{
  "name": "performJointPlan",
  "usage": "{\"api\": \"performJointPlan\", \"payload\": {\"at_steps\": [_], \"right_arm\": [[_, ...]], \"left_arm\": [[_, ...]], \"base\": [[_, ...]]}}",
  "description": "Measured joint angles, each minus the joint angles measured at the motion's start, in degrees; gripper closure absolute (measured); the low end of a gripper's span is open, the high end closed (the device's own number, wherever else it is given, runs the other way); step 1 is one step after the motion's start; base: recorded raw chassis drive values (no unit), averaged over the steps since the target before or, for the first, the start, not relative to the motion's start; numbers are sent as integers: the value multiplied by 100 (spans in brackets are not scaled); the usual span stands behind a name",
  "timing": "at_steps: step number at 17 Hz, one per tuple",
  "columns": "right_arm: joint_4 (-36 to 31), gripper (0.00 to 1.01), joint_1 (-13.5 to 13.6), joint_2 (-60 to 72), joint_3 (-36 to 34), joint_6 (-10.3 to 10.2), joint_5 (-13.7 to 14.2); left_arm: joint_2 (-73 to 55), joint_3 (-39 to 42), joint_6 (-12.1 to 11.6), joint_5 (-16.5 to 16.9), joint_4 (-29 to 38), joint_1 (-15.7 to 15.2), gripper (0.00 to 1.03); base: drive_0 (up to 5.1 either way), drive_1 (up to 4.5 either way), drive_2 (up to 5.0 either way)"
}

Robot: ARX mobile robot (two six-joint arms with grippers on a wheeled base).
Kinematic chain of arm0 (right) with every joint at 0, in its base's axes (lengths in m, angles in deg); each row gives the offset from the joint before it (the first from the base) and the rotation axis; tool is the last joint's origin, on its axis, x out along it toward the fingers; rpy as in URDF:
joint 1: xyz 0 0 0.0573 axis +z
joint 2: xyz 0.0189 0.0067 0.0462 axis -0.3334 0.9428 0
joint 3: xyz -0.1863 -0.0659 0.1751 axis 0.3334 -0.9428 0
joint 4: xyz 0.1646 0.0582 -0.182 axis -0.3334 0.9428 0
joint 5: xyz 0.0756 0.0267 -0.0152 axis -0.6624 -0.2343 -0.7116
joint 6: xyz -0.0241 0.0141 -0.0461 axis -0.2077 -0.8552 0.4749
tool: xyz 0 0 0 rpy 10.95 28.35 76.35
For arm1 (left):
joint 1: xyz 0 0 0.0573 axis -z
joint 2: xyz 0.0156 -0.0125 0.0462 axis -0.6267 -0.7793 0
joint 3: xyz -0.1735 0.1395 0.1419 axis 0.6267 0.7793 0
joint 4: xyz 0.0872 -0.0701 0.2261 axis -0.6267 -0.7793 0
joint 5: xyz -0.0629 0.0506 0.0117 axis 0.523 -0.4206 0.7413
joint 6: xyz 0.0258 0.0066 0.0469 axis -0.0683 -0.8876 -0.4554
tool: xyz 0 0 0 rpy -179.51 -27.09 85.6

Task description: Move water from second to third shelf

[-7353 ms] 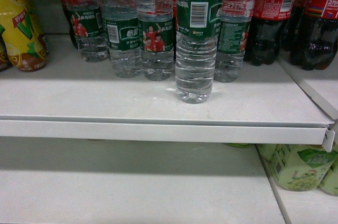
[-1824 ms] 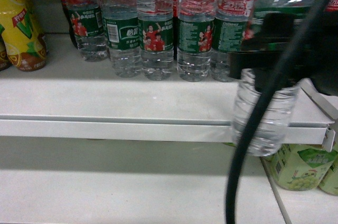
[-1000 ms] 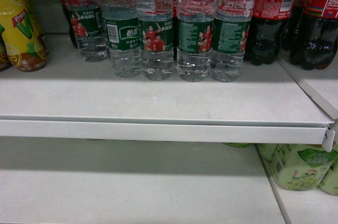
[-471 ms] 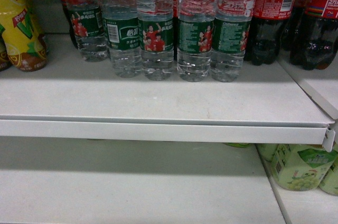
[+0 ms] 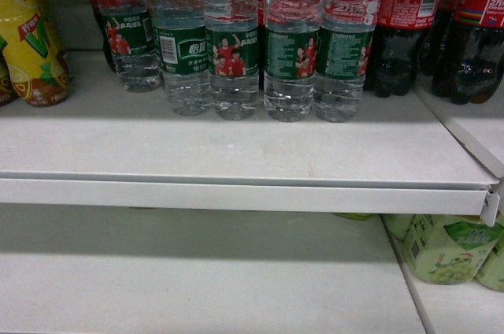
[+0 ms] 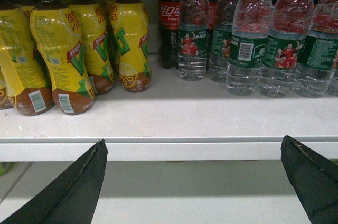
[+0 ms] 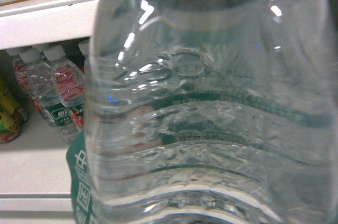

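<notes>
Clear ribbed plastic water bottle with dark green label [image 7: 211, 118] fills my right wrist view, upright, apparently pinched in my right pincer, whose fingers I cannot see. Left pincer [image 6: 195, 182] hangs spread, empty, below the white shelf [image 6: 158, 123].

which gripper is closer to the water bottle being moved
Right. The water bottle fills the right wrist view, right up against that gripper. The left gripper hangs open before the shelf, holding nothing.

Front water bottle [image 7: 211, 102] off shelf [image 5: 236, 145].
</notes>
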Motion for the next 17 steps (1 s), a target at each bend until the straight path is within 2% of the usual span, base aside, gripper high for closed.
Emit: {"api": "performJointPlan", "payload": {"at_steps": [17], "right_arm": [[-15, 59, 0, -7, 61, -90, -17]], "left_arm": [[0, 0, 2, 0, 11, 0, 5]], "base": [[0, 0, 0]]}}
